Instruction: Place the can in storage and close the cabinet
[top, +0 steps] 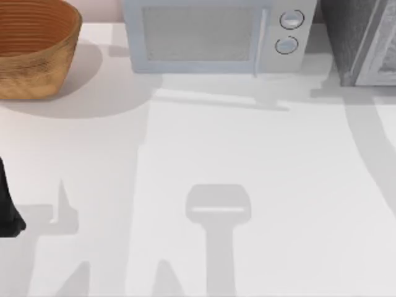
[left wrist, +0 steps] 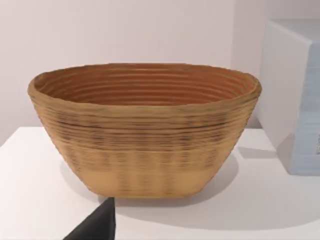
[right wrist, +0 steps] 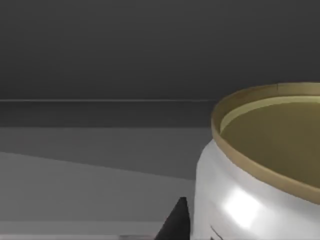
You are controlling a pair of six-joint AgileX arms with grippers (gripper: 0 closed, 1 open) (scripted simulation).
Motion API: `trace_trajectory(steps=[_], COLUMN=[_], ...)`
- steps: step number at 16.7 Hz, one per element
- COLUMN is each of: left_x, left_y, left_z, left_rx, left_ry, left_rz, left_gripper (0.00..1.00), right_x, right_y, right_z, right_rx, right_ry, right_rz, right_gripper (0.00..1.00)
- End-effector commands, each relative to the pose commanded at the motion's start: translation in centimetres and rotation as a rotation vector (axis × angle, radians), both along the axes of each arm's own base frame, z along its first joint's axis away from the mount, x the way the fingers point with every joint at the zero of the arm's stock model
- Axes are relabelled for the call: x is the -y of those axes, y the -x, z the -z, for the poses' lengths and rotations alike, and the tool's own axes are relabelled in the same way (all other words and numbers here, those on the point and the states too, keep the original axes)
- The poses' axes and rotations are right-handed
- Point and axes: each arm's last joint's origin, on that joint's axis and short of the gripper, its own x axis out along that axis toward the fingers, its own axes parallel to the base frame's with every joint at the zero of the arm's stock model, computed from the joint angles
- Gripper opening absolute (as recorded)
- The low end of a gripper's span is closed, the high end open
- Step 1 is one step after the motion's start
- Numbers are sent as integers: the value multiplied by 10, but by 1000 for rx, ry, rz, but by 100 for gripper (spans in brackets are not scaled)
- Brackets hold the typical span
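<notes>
Right wrist view: the can [right wrist: 260,170] is sitting close before the camera, against dark grey cabinet surfaces.
In the top view the cabinet [top: 365,40] is occupying the upper right corner; whether either gripper is grasping anything, I cannot tell.

Matte black left arm body [top: 7,207] showing at desk's left edge; black pointed finger tips [left wrist: 97,224] [right wrist: 175,222] showing in both wrist views, no markings visible.
</notes>
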Motion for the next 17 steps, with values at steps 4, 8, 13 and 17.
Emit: trace_trajectory(steps=[4,8,13,17], left_x=[0,0,0,0], left_y=[0,0,0,0], left_z=[0,0,0,0], left_rx=[0,0,0,0], left_ry=[0,0,0,0], left_rz=[0,0,0,0], left_gripper=[100,100,100,100], right_x=[-9,-11,-10,-12], right_y=[-25,-30,-35,-61], right_z=[-20,-23,-26,-39], right_rx=[0,0,0,1], right_ry=[-1,-1,-3,-2], right_rz=[-1,-1,2,2], right_gripper=[0,0,0,0])
